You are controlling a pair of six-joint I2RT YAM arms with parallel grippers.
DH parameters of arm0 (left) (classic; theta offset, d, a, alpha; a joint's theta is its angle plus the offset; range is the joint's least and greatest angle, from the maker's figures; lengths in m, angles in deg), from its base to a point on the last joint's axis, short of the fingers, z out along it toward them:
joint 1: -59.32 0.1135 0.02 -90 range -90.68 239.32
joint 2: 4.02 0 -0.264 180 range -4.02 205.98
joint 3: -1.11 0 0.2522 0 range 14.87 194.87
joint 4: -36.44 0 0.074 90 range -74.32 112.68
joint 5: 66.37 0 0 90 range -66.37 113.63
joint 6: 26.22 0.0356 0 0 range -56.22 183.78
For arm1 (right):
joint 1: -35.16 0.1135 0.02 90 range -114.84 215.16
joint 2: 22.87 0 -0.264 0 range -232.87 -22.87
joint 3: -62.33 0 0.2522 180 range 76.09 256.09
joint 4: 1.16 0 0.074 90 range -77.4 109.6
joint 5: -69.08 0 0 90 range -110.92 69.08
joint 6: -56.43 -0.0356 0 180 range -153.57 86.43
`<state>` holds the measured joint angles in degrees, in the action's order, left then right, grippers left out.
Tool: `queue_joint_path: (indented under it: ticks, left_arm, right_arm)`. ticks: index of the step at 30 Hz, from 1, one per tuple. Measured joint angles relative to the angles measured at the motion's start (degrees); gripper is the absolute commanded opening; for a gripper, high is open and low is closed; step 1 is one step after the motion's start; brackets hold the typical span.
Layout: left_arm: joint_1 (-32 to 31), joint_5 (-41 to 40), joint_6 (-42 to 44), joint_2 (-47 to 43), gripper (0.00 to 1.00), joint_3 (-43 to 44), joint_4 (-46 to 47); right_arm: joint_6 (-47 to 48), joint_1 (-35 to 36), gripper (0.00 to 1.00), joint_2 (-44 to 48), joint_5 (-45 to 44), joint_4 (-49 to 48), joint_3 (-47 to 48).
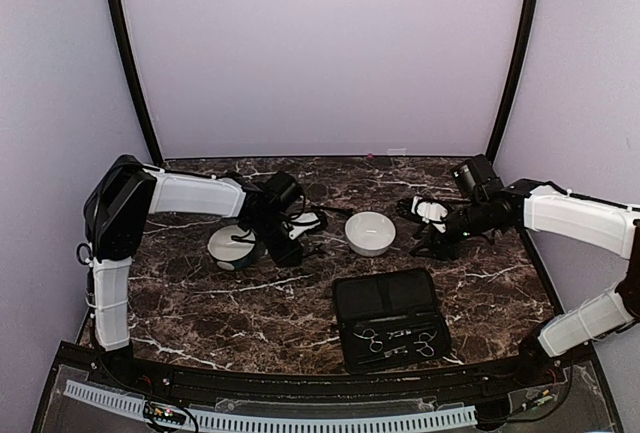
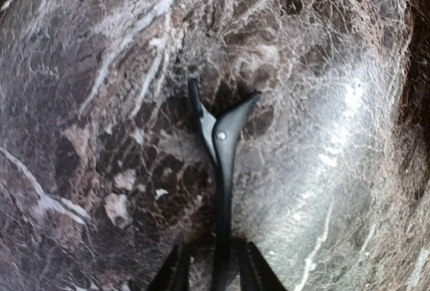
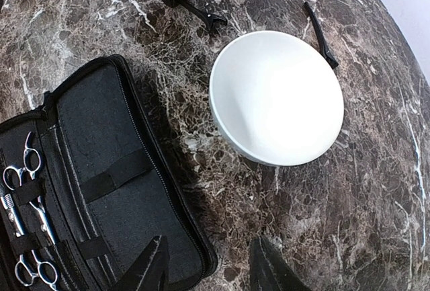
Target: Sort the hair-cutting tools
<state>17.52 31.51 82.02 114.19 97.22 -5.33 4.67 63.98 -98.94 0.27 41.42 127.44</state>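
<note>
The left gripper [image 2: 213,254] is closing around a slim black clip [image 2: 223,163]. The clip is running straight out from between its fingers [image 2: 176,272] and forking at the far end over the marble table [image 2: 80,103]. I cannot tell whether the clip's tip is touching the table. From above, this gripper is hanging just right of the left bowl [image 1: 228,246], between it and the bowl [image 1: 370,234] in the middle of the table. The left bowl is showing a white inside.

The right gripper [image 3: 209,254] is standing part open. Its fingers [image 3: 153,271] are apart, and only the table and the corner of the case [image 3: 101,143] are showing between them. One finger is hanging over the case's edge and the other over bare marble. Just beyond the fingers the bowl is sitting upright on the table, near the case but apart from it. A second clip [image 3: 321,34], thin and black, is lying flat on the table just beside the bowl's far rim. The case is lying open in front of the arms. Two silvery scissors [image 3: 25,164] with ring handles are sitting under its straps on the near half.
</note>
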Motion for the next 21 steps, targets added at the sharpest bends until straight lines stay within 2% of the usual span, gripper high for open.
queue_joint_path:
  ticks: [7,21]
  left_arm:
    - [0.0,0.26,-0.07,0.98,0.01,1.38,-0.02]
    - [-0.81,1.03,-2.38,0.24,0.0,3.78,-3.61]
  right_arm:
    - [0.07,-0.07,0.41,0.57,-0.04,-1.57,-0.72]
    - [-0.7,-0.07,0.42,-0.57,-1.73,-3.63,-1.79]
